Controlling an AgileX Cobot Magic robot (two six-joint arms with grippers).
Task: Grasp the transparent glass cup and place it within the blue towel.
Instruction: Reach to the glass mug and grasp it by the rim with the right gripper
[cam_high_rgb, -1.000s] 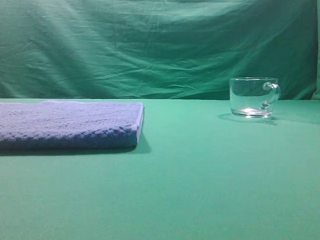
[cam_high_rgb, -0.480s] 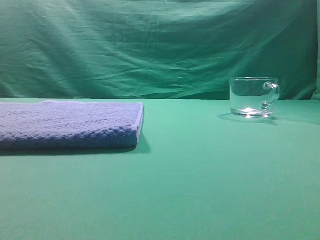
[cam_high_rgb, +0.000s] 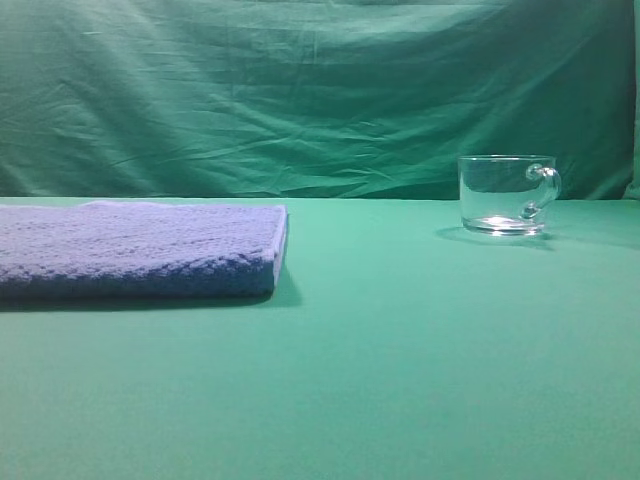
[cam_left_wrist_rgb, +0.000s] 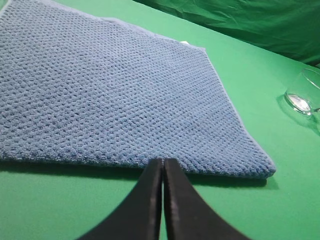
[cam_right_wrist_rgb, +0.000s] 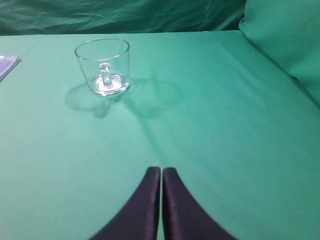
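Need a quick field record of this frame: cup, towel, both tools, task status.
cup: transparent glass cup upright on the green table, empty, handle toward the right in the high view
towel: blue towel lies flat, left of the cup, apart from it
left tool: left tool shut, holding nothing, at the towel's near edge
right tool: right tool shut, holding nothing, short of the cup
status: cup not yet grasped

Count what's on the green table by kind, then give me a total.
Glass cup: 1
Blue towel: 1
Total: 2
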